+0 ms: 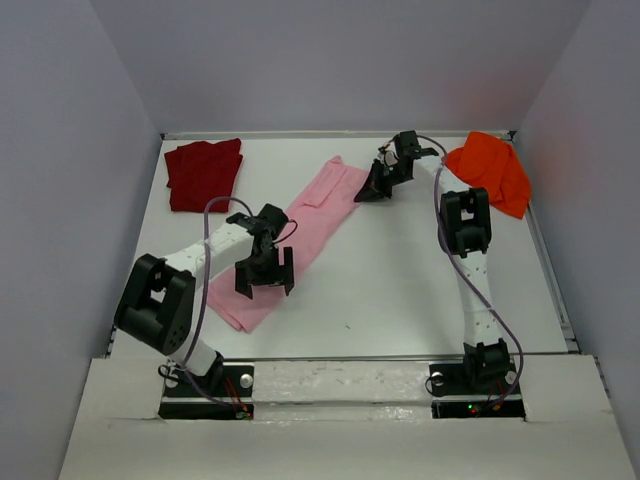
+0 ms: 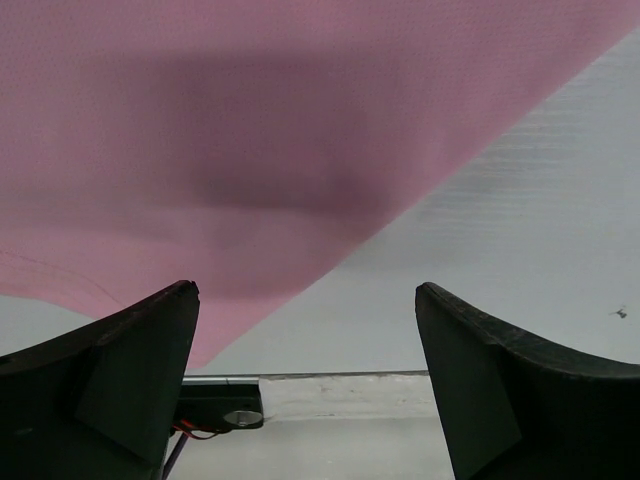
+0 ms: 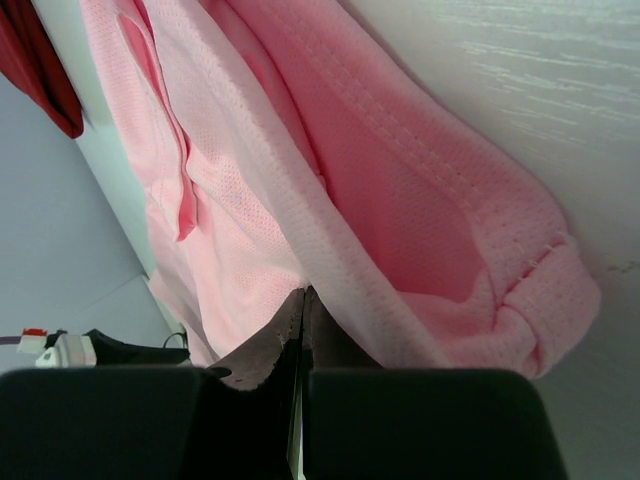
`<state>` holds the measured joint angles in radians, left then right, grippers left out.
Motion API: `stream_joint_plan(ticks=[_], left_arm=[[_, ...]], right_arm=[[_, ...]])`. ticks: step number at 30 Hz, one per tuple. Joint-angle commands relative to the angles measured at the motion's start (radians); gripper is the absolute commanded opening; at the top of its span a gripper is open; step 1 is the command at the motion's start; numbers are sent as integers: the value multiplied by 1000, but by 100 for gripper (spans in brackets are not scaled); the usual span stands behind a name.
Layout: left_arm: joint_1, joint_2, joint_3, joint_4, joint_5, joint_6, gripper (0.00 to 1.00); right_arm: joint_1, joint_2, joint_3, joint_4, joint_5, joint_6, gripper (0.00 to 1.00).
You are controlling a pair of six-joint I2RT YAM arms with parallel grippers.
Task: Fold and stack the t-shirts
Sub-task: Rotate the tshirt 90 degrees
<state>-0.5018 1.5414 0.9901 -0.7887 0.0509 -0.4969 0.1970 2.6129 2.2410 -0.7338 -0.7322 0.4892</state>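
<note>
Three t-shirts are found apart on the table (image 1: 400,290); nothing is stacked. The dark red t-shirt (image 1: 203,172), far left, appears folded. The left pincer (image 1: 265,284) is held wide over the near end of the light pink t-shirt (image 1: 320,215). The right pincer (image 1: 380,187) is closed tight at its far end, grip unconfirmed. The bright orange t-shirt (image 1: 492,170), far right, is judged unfolded.

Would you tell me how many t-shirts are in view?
3: dark red t-shirt far left, pink t-shirt diagonally across the middle, orange t-shirt far right; none seems hidden.
</note>
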Motion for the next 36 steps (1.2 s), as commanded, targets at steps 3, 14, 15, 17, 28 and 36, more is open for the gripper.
stream_joint_plan(ticks=[3,14,15,17,28,36], left_arm=[[0,34,-96,65,-3,23,99],[-10,82,-199,175,102,9,99],[-20,91,-199,180,121,6,99],[-44,100,-196,192,167,-6,99],[-315,235,1,198,306,-106,99],[-437,339,200,175,342,-138,99]], right_arm=[[-21,-39,-35,-18,54,-44,0],[-21,12,70,-18,18,0,0],[-21,24,92,-18,10,8,0],[-21,58,130,-18,-2,32,0],[7,153,256,-4,-21,84,0],[64,174,246,37,-29,86,0]])
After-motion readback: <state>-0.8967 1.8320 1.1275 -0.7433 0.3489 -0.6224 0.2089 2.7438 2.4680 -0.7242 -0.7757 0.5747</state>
